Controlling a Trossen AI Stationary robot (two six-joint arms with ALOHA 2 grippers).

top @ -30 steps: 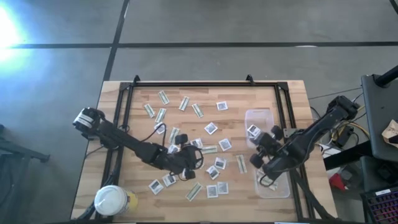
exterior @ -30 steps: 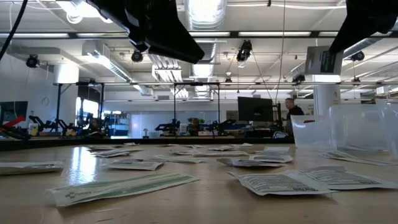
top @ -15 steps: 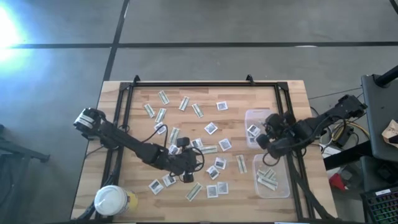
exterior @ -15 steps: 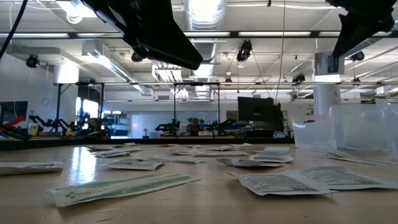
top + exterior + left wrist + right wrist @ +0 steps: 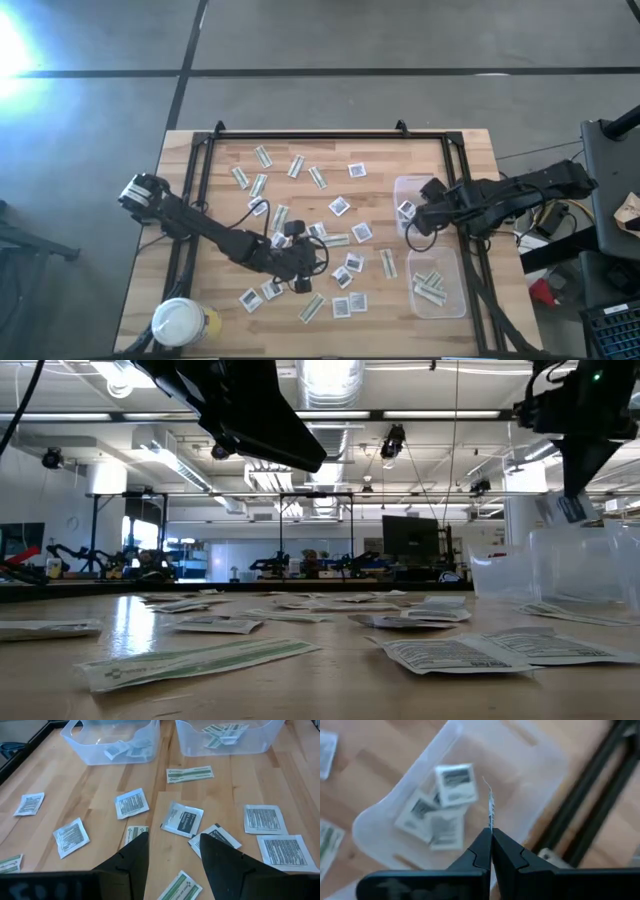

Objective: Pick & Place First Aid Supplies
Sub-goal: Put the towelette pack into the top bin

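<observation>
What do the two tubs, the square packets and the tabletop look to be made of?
Tubs: clear, slightly frosted plastic; contents show through the walls. Square packets: probably foil or coated paper, judging by crimped edges and a slight sheen. Tabletop: pale wood with visible grain and plank seams, smooth finish.

Packets lie scattered over the table middle, two tubs at three o'clock with packets in each, the jar at seven, the left gripper above packets near centre, the right gripper over the farther tub.
</observation>
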